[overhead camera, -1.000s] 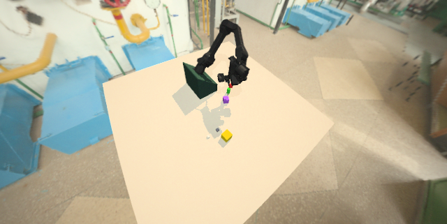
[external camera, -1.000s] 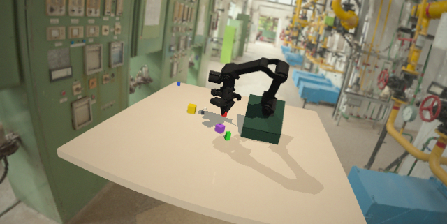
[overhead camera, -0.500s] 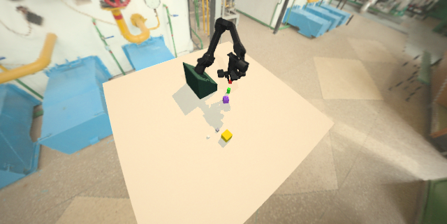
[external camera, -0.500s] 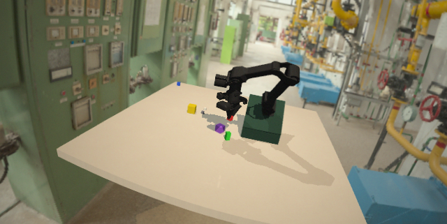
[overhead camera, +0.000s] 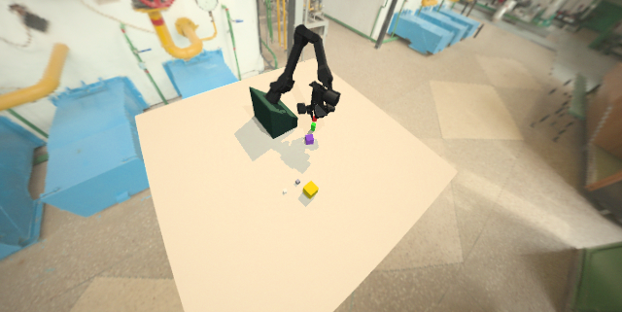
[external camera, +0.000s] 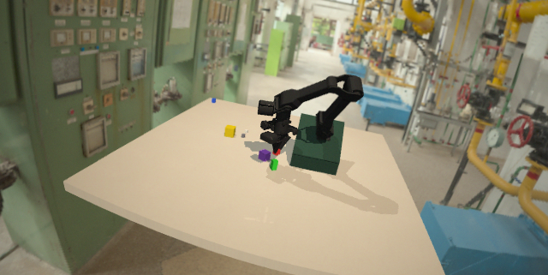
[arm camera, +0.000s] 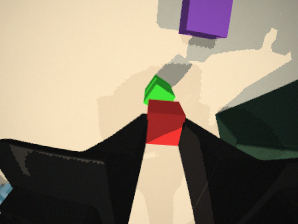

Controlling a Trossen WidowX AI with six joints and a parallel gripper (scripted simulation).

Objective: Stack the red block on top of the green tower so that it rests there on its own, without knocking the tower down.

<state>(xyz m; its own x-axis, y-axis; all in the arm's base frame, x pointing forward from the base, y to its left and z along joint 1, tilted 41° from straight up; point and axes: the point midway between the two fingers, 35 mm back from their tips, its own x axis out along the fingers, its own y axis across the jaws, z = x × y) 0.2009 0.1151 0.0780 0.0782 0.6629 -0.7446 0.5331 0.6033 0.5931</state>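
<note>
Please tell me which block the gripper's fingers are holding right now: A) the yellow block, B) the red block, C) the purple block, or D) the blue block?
B: the wrist view shows the red block pinched between the gripper's two black fingers.

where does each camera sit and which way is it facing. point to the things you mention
Top: high over the table [overhead camera: 233,234], looking steeply down; the whole arm [overhead camera: 318,56] and its dark green base [overhead camera: 272,120] show.
Exterior: off to one side above table height, looking slantwise across the table [external camera: 180,206]; whole arm [external camera: 308,91] and base [external camera: 314,165] again.
Wrist: on the arm by the jaws, looking past them at the table [arm camera: 60,90]; both jaws show, with the red block [arm camera: 164,125] between.
Top and exterior share the yellow cube [overhead camera: 310,190] [external camera: 229,131].
</note>
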